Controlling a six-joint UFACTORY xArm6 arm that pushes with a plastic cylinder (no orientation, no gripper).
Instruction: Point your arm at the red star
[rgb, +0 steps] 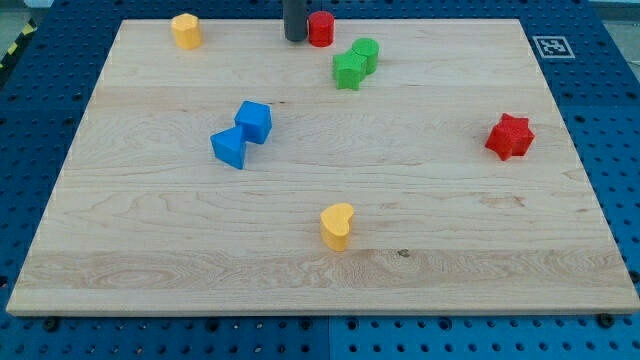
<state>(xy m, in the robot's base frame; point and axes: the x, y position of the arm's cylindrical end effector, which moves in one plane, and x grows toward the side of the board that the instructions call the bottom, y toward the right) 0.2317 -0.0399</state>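
Note:
The red star (510, 137) lies on the wooden board (400, 250) at the view's right, about mid-height. My tip (295, 38) rests at the view's top centre, far to the upper left of the red star. It stands right beside a red cylinder (320, 29), on that block's left.
A green star (349, 70) and a green cylinder (365, 53) sit together right of my tip. Two blue blocks (254, 121) (230, 147) lie left of centre. A yellow heart (337, 225) is at the bottom centre. A yellow block (186, 31) is at the top left.

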